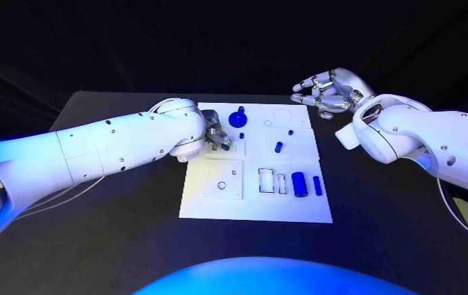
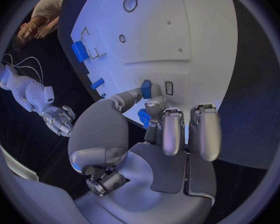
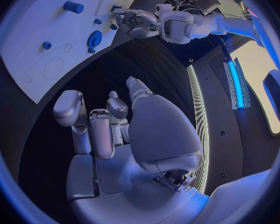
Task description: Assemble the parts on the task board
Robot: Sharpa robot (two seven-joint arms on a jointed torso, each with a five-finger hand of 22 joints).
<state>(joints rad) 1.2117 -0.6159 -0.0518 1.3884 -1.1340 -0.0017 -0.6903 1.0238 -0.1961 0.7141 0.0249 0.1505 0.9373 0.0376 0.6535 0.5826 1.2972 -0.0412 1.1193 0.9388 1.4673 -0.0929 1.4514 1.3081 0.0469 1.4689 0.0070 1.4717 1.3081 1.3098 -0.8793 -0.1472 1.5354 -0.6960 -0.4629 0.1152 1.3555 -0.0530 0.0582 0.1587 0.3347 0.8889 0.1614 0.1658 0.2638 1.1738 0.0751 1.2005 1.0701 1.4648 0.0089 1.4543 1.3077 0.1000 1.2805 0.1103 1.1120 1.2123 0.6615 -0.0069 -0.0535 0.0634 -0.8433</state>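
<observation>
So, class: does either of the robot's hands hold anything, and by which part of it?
The left hand pinches a small blue part by its end, over the task board. The right hand holds nothing, its fingers curled loosely.

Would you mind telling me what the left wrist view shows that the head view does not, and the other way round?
The left wrist view alone shows up close that the left hand pinches a small blue part between thumb and finger over the task board, with another blue piece just under the fingers.

The head view alone shows the board's whole layout, including the blue gear near its far edge and two blue cylinders lying near its right edge.

Both show the task board, the left hand over it, and the right hand off the board, holding nothing.
</observation>
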